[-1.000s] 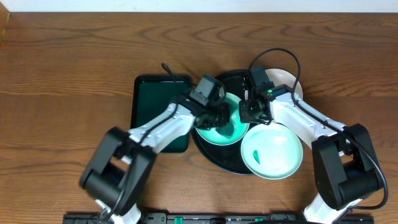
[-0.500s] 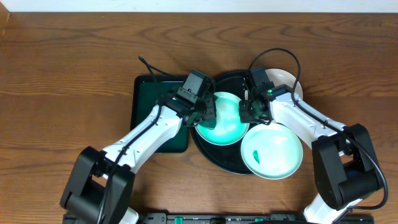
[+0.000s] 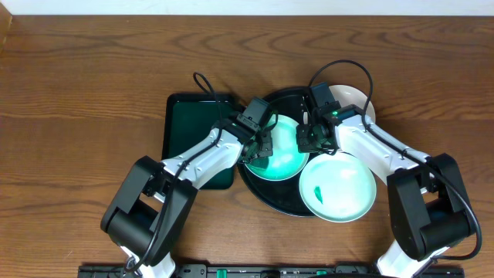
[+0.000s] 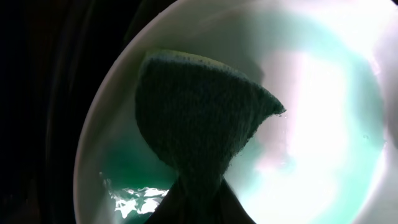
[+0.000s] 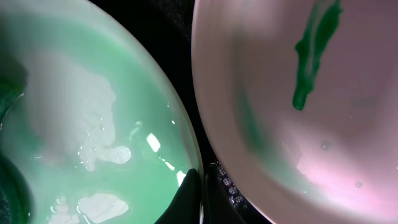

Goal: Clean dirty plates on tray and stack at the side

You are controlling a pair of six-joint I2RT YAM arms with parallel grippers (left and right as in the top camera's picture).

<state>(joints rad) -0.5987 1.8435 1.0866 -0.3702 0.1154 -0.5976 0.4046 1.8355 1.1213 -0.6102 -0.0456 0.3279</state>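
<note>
The black round tray (image 3: 262,193) holds a mint-tinted wet plate (image 3: 284,154). My left gripper (image 3: 262,148) is shut on a dark green sponge (image 4: 199,118) pressed on that plate (image 4: 323,124). My right gripper (image 3: 306,141) is shut on the plate's right rim; its fingers (image 5: 198,186) pinch the rim of the plate (image 5: 93,124). A second plate (image 3: 337,188) with a green smear (image 5: 314,50) lies over the tray's lower right edge. A third white plate (image 3: 355,99) sits at the upper right, partly hidden by the right arm.
A smaller rectangular dark green tray (image 3: 193,131) lies left of the round tray, under the left arm. Brown wooden table (image 3: 93,93) surrounds everything. Cables loop above both wrists.
My left gripper swept left over the mint plate with the sponge, then back to the right. The right gripper and the plates have not moved.
</note>
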